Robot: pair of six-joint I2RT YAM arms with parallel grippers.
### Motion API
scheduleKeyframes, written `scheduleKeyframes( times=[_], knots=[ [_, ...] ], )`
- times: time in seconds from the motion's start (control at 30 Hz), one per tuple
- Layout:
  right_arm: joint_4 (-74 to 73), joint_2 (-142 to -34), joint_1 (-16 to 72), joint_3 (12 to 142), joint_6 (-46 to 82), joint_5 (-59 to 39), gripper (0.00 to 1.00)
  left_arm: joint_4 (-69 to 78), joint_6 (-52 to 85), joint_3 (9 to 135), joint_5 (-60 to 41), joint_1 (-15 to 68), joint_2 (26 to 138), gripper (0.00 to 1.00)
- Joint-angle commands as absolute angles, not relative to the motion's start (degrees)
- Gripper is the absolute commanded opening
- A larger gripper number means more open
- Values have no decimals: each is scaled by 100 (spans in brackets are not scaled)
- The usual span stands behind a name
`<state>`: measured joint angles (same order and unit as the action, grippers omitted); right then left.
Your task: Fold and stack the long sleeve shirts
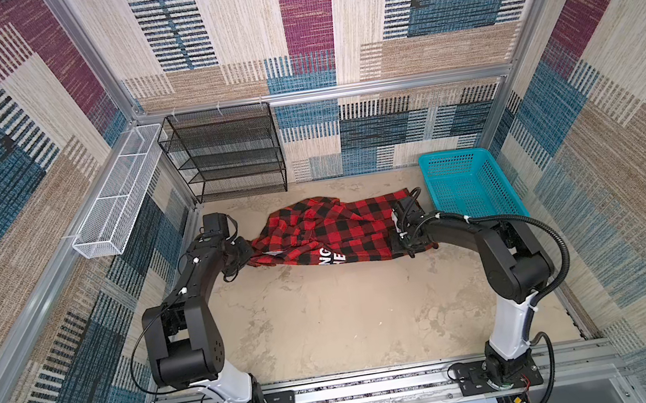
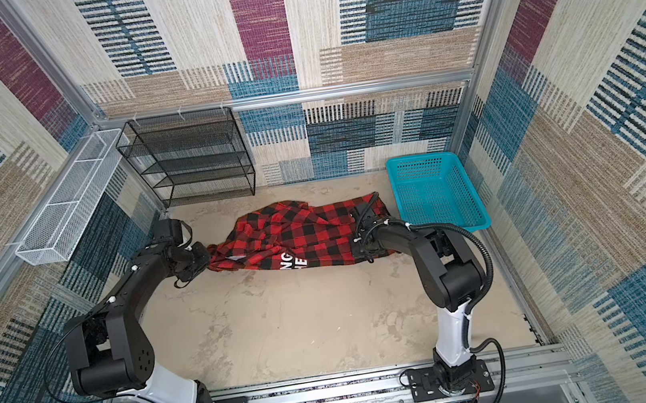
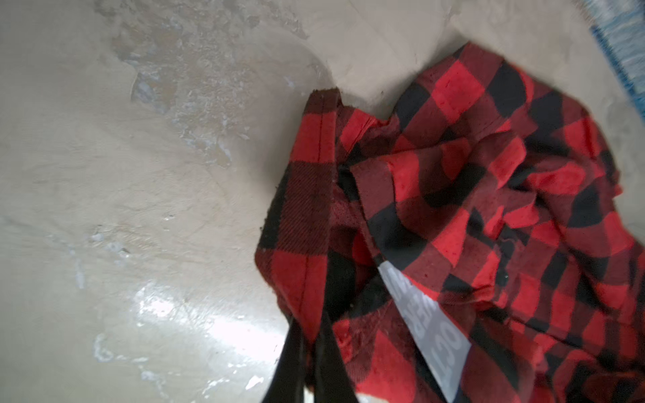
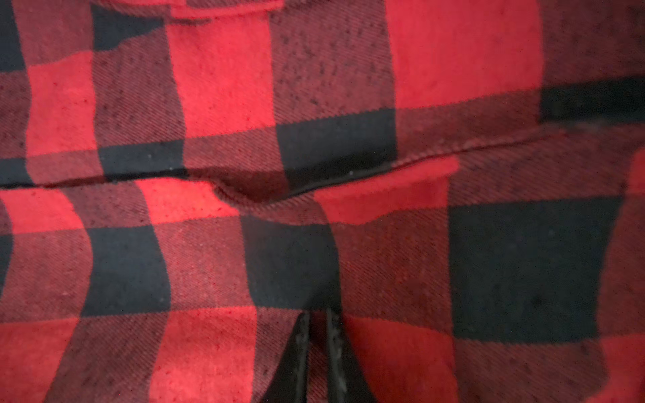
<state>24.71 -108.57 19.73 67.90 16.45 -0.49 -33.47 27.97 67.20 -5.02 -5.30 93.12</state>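
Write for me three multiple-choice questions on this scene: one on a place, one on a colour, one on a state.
1. In both top views, where does the teal basket stand?
A) right of the flannel shirt
B) left of it
C) on top of it

2. The lettering on the shirt is:
A) yellow
B) white
C) blue

3. The left gripper is:
A) wide open, holding nothing
B) shut on the shirt's edge
C) shut on the basket's rim

Answers:
1 A: the basket stands past the shirt's right end.
2 B: white block letters show on the red-and-black check.
3 B: the left wrist view shows its jaws clamped on the hem.
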Motion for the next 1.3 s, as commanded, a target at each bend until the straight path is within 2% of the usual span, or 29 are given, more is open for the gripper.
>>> scheduleKeyframes(
  times=[0.0,0.13,0.17,0.2,0.33,0.37,0.43,0.6,0.73,0.87,1.27],
  knots=[
    [2608,-10974,1934,6781,1564,46,14,-3920,2180,6697,-62,-476,9407,0],
    [2584,-11038,1905,6738,1559,38,14,-3884,2238,6514,-9,-423,9424,0],
    [2575,-11038,1894,6741,1564,41,14,-3851,2262,6460,-37,-422,9402,3],
    [2575,-11039,1890,6733,1565,35,14,-3850,2297,6415,-104,-422,9383,10],
    [2533,-10834,1899,6727,1597,-90,18,-3865,2564,6263,-502,-422,9130,47],
    [2547,-10747,1908,6740,1604,-152,19,-3899,2640,6265,-592,-422,9026,53],
    [2619,-10488,1997,6754,1630,-171,23,-4094,2804,6399,-734,-422,8784,58],
    [2842,-9972,2411,6727,1884,78,32,-4394,3090,6905,-1421,-415,8515,60],
    [2974,-9720,2962,6690,2276,393,35,-4373,2972,7286,-1765,-198,8945,57],
    [2861,-9606,3379,6580,2623,378,36,-4390,2843,7704,-1742,57,9608,50],
    [2935,-9704,3470,6706,2644,368,35,-3651,2967,8112,-1292,354,10871,48]
  ],
)
